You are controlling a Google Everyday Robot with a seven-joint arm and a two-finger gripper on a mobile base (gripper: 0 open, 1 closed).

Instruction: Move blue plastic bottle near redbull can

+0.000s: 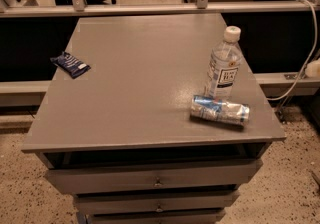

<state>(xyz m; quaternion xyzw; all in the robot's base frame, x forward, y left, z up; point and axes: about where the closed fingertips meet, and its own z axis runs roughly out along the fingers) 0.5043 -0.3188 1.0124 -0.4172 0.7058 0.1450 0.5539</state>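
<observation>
We record the bottle (223,63) upright near the right edge of the table (140,93): clear plastic, white cap, white-and-dark label. The can (220,110), blue-and-silver, lies on its side just in front of it. Gripper (314,68): pale tip at far right, apart from both.

Gripper (314,68) mostly beyond right edge

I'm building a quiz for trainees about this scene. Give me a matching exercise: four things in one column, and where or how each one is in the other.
Things:
1. blue plastic bottle
2. redbull can
3. dark-blue snack packet
4. pincer

Places or states:
A. lying on its side near the front right corner of the table
B. flat by the table's left edge
C. barely showing at the picture's right edge, off the table
D. standing upright just behind the can

Pairs: 1-D, 2-A, 3-B, 4-C
</observation>
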